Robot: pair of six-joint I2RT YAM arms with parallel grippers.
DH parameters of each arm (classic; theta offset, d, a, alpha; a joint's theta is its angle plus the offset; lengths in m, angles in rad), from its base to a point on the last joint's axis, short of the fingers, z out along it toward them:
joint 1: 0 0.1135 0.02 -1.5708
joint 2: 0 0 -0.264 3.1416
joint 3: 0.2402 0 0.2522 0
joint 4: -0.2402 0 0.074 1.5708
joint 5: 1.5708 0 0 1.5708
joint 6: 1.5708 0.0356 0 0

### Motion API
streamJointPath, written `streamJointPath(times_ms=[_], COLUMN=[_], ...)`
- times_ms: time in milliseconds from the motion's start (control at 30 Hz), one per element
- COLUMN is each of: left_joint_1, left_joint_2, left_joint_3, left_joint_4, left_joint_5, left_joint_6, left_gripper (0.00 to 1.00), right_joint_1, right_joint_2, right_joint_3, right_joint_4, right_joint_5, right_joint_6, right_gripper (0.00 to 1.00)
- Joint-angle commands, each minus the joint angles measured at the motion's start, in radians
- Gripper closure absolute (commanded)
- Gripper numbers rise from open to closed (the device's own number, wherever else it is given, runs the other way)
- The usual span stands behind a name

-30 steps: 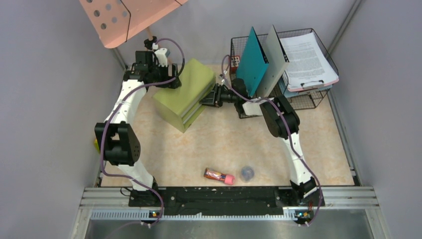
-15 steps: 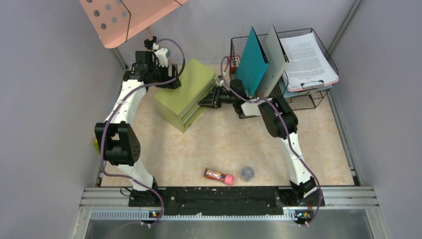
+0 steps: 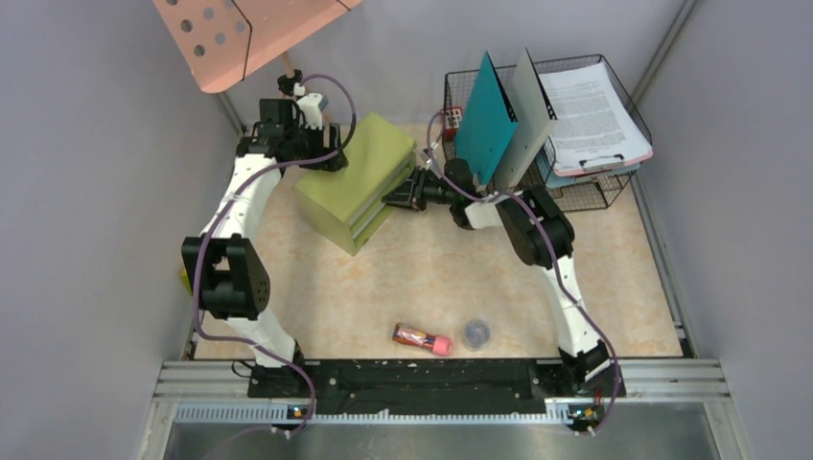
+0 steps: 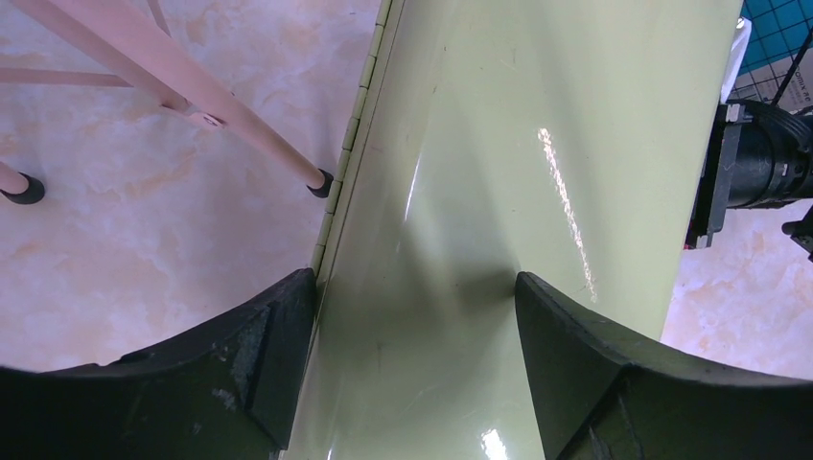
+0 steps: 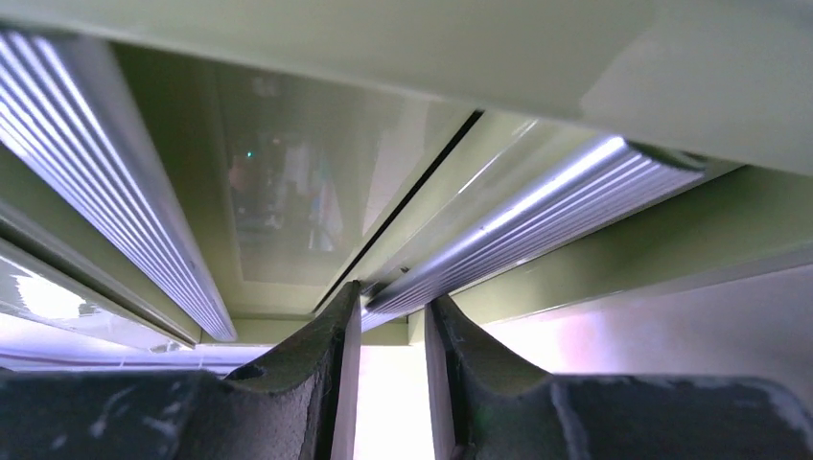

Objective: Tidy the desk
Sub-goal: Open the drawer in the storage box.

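The desk point(image 3: 431, 278) is a beige marble-patterned tabletop. An olive-green drawer box point(image 3: 357, 177) stands on it at the back left. My left gripper point(image 3: 321, 153) is open on the box's back left corner; in the left wrist view point(image 4: 412, 355) one finger sits by the hinged edge and the other rests on the glossy top point(image 4: 499, 144). My right gripper point(image 3: 395, 195) is at the box's right face. In the right wrist view point(image 5: 388, 326) its jaws stand narrow around the end of a ribbed silver drawer handle point(image 5: 518, 244).
A black wire basket point(image 3: 594, 192) at the back right holds a teal folder point(image 3: 484, 120), a grey folder point(image 3: 527, 115) and clipped papers point(image 3: 594, 105). A red-and-pink tube point(image 3: 422, 337) and a small blue-grey round thing point(image 3: 476, 333) lie near the front. A pink perforated stand point(image 3: 240, 34) overhangs the back left.
My right arm has shifted slightly left toward the drawer box, with its gripper still at the box's face. The left arm and the box have not visibly moved.
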State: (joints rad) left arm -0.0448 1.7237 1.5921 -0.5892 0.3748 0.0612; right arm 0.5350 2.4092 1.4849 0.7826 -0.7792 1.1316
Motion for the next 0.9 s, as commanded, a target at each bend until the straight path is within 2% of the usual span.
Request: streamJointPath(times_ms=[0,333,600,733,867], left_joint_1=[-0.017,-0.017,-0.017,-0.017,-0.017], left_joint_2=[-0.010,-0.018,-0.004,-0.001,0.004], left_joint_3=[-0.047,-0.056,-0.047,-0.039,-0.028], left_joint_4=[-0.155,-0.167,-0.170,-0.173,-0.176], left_joint_5=[0.036,0.025,0.024,0.026,0.032], left_joint_6=[0.044,0.061,0.058,0.057,0.053], left_gripper=[0.23,0.24,0.24,0.23,0.23], right_joint_1=[0.075,0.086,0.085,0.084,0.074], right_joint_2=[-0.084,-0.158,-0.126,-0.122,-0.130], right_joint_3=[-0.052,-0.123,-0.065,-0.054,-0.062], right_joint_4=[0.098,0.101,0.070,0.003,-0.039], right_joint_5=[-0.004,0.028,0.003,0.001,0.004], right_joint_6=[-0.011,-0.018,-0.025,-0.070,-0.107], right_gripper=[1.00,1.00,1.00,0.76,0.67])
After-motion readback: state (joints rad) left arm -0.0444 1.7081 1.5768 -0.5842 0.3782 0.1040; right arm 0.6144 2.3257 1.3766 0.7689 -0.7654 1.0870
